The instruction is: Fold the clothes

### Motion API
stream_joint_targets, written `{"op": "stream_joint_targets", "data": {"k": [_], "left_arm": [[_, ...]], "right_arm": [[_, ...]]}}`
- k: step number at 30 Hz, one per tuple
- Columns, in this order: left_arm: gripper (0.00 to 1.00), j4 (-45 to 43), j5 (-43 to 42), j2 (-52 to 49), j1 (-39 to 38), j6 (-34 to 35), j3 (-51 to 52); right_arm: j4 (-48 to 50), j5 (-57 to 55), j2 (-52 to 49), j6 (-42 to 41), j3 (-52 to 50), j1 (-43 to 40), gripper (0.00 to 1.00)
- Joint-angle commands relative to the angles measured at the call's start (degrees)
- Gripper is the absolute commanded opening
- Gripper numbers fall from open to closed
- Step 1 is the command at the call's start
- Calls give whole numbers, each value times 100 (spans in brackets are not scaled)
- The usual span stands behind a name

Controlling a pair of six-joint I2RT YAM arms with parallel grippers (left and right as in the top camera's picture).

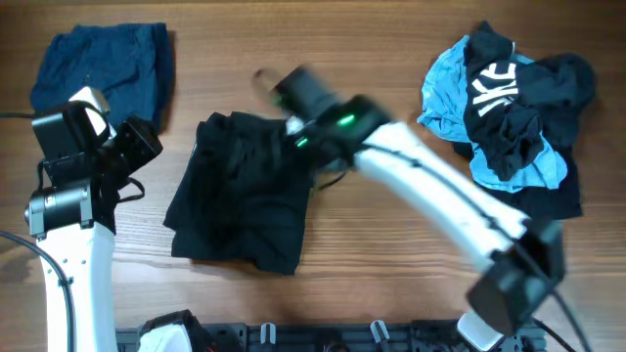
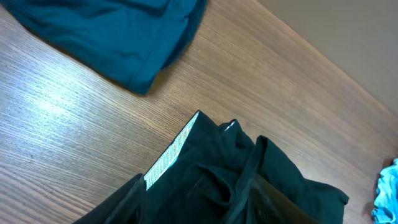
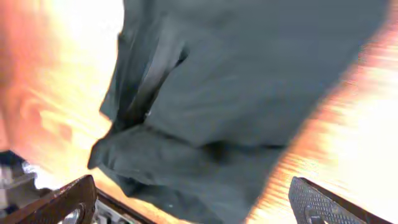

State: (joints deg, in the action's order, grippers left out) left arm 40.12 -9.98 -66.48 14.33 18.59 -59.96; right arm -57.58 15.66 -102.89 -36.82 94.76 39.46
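Note:
A crumpled black garment [image 1: 240,196] lies in the middle of the table. My right gripper [image 1: 279,88] hovers over its far edge, blurred by motion. In the right wrist view the gripper [image 3: 199,205] has its fingers wide apart and empty above the black garment [image 3: 249,81]. My left gripper [image 1: 142,147] is just left of the garment. In the left wrist view the gripper's [image 2: 205,205] dark fingers show faintly apart over the black garment [image 2: 236,174], which has a pale strip on its edge; nothing is held.
A folded dark blue garment [image 1: 103,73] lies at the far left and also shows in the left wrist view [image 2: 118,37]. A pile of light blue and black clothes [image 1: 509,108] sits at the far right. The table's front edge carries a black rail [image 1: 323,337].

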Motion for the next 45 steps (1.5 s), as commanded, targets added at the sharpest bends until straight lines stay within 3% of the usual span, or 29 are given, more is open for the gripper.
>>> {"op": "stream_joint_targets", "data": {"k": [1,3,9,15,20,23,29,31,34,37,40,42,45], "left_arm": [[52,-4,66,-131,-216,-42,-48],[52,-20,66,-216,-330,-179,-48],[53,-70,111,-481,-393,-186,-48],[53,-129,197,-479,-396,-186,-48],[53,-133,197,-479,-393,-186,-48],[53,-131,219,-479,-393,-186,-48],[53,-129,352,-479,-393,-186,-48],[53,-136,348,-479,-393,-184,-48],[53,-105,302,-479,-396,-181,-48],[50,57,63,-479,-400,-184,-48],[45,223,-70,-479,-400,-184,-48],[35,420,-428,-479,-413,-186,-48],[33,723,-608,-479,-671,-247,-48]], "right_arm": [[-232,393,181,240,-201,-697,100],[72,831,181,256,-796,-929,100],[2389,2048,181,-68,-2953,-975,100],[4365,2299,129,-448,-3928,-826,100],[5418,2297,-164,-951,-4183,-461,99],[6094,2293,-437,-1322,-4183,-103,92],[6476,1847,-566,-1460,-4183,133,64],[6793,1825,-566,-1349,-4183,94,59],[7357,1755,-566,-1001,-4116,-48,65],[7176,2052,-564,-533,-3751,-321,99],[6417,2302,-535,-188,-3324,-533,100],[5499,2319,-400,170,-2922,-772,99],[4330,2295,-175,638,-2417,-1255,100]]}}
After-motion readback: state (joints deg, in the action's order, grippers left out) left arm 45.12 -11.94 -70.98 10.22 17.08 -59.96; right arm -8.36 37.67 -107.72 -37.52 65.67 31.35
